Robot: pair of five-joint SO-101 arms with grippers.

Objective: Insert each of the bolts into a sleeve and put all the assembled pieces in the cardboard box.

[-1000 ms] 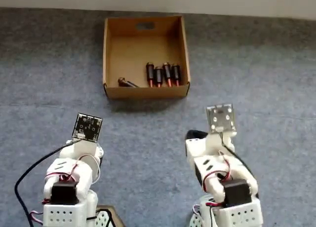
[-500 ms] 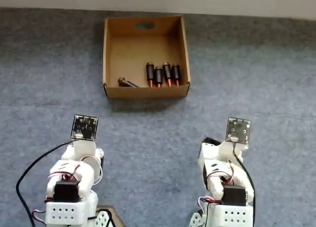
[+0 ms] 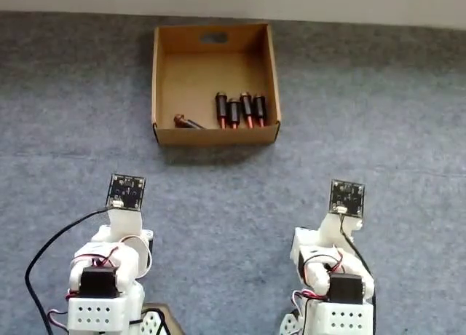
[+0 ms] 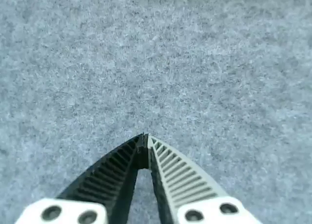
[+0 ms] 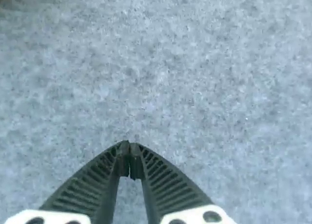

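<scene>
We find no legible text, label, brand, number or sign on the cardboard box [image 3: 215, 135] or on the grey carpet [image 3: 378, 116].

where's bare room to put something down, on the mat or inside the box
The widest free patch is the grey mat between the cardboard box and the two arms, plus the strips either side of the box. Inside, the far half of the floor is bare. The near wall is crowded: four assembled pieces in a row, a lone piece beside them.
</scene>
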